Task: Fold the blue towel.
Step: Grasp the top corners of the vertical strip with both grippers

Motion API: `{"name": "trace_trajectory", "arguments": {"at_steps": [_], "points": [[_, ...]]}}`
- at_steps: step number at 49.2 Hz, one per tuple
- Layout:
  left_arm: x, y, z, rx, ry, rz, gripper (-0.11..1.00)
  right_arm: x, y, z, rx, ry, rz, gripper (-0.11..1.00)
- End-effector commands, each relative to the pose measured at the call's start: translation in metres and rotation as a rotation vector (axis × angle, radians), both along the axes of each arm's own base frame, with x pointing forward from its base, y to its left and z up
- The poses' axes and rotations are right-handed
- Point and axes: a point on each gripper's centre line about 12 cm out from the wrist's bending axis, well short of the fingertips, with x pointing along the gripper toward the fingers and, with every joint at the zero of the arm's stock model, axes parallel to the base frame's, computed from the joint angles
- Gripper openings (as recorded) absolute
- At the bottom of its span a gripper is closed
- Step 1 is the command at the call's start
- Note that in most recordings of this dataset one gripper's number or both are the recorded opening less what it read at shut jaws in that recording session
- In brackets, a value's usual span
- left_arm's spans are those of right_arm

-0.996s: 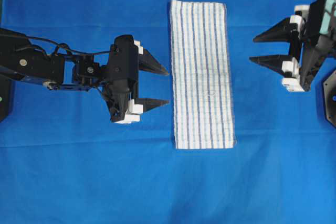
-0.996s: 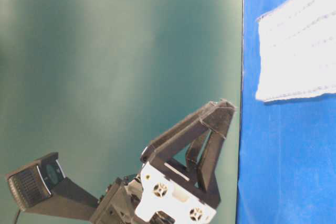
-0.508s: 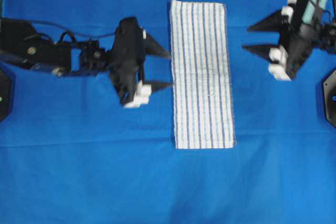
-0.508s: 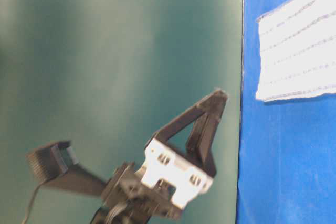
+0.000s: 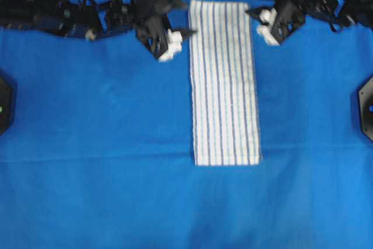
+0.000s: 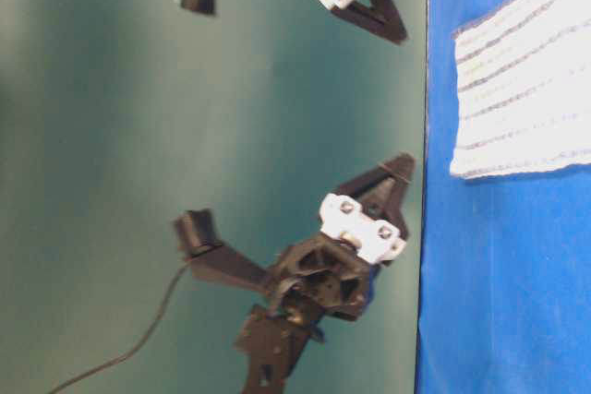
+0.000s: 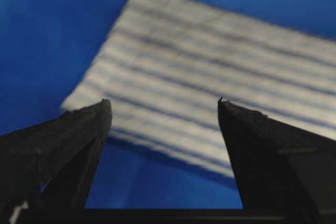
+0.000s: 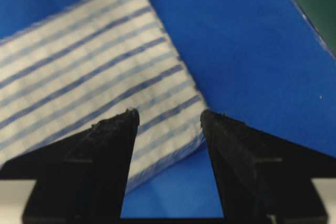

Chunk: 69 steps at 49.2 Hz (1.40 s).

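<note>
The blue towel (image 5: 224, 80) is a long white cloth with blue stripes, lying flat and lengthwise in the middle of the blue covering. My left gripper (image 5: 190, 18) is open at the towel's far left corner. In the left wrist view its jaws (image 7: 164, 103) stand wide apart over the towel's long edge (image 7: 210, 72). My right gripper (image 5: 252, 3) is open at the far right corner. In the right wrist view its jaws (image 8: 169, 114) straddle the towel's corner (image 8: 79, 72). Neither gripper holds anything. The towel's far end shows in the table-level view (image 6: 526, 89).
The plain blue table covering (image 5: 116, 196) spreads under everything. Black fixtures sit at the left edge (image 5: 4, 103) and the right edge (image 5: 366, 106). The covering's far edge lies close behind both grippers.
Both arms have moved from beside the towel's middle to its far end, one at each far corner. Both grippers stay open. The towel has not moved.
</note>
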Motion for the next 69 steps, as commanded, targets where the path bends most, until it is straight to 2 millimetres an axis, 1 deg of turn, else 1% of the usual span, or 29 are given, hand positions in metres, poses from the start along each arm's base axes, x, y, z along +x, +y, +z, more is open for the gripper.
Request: {"name": "trace_trajectory", "arguments": {"at_steps": [1,9,13,20,26,34,38,41,43,49,50,53,55,56,69], "points": [[0.005,0.01,0.006,0.01,-0.028,0.018,0.76,0.011,-0.014,-0.001,-0.014,-0.009,-0.009,0.6],[0.007,0.025,-0.009,0.0,-0.005,0.048,0.76,0.015,-0.029,-0.022,0.002,0.04,-0.022,0.6],[0.01,0.032,-0.013,0.002,-0.006,0.058,0.76,0.016,-0.032,-0.03,0.013,0.056,-0.025,0.6],[0.016,0.044,-0.02,0.006,-0.011,0.076,0.76,0.013,-0.04,-0.041,0.031,0.08,-0.046,0.6],[0.02,0.055,-0.028,0.004,-0.005,0.092,0.76,0.013,-0.042,-0.046,0.037,0.093,-0.048,0.6],[0.026,0.058,-0.044,-0.006,0.019,0.092,0.76,0.011,-0.042,-0.05,0.043,0.105,-0.048,0.6],[0.026,0.058,-0.05,-0.011,0.034,0.091,0.74,0.011,-0.042,-0.051,0.043,0.109,-0.045,0.56],[0.026,0.057,-0.052,-0.012,0.04,0.089,0.69,0.012,-0.042,-0.05,0.037,0.111,-0.04,0.5],[0.026,0.057,-0.052,-0.011,0.042,0.088,0.62,0.012,-0.042,-0.051,0.036,0.114,-0.035,0.42],[0.028,0.054,-0.052,0.002,0.05,0.072,0.3,0.011,-0.04,-0.053,0.035,0.136,-0.02,0.1],[0.028,0.054,-0.052,0.003,0.048,0.072,0.25,0.011,-0.04,-0.053,0.035,0.137,-0.02,0.08],[0.029,0.054,-0.052,0.005,0.048,0.069,0.1,0.01,-0.039,-0.054,0.039,0.145,-0.018,0.07],[0.029,0.054,-0.051,0.006,0.046,0.069,0.03,0.01,-0.039,-0.054,0.04,0.147,-0.018,0.07],[0.029,0.054,-0.051,0.005,0.048,0.069,0.01,0.01,-0.039,-0.053,0.039,0.146,-0.017,0.07],[0.029,0.054,-0.049,0.007,0.043,0.069,0.01,0.009,-0.038,-0.051,0.049,0.133,-0.032,0.07]]}}
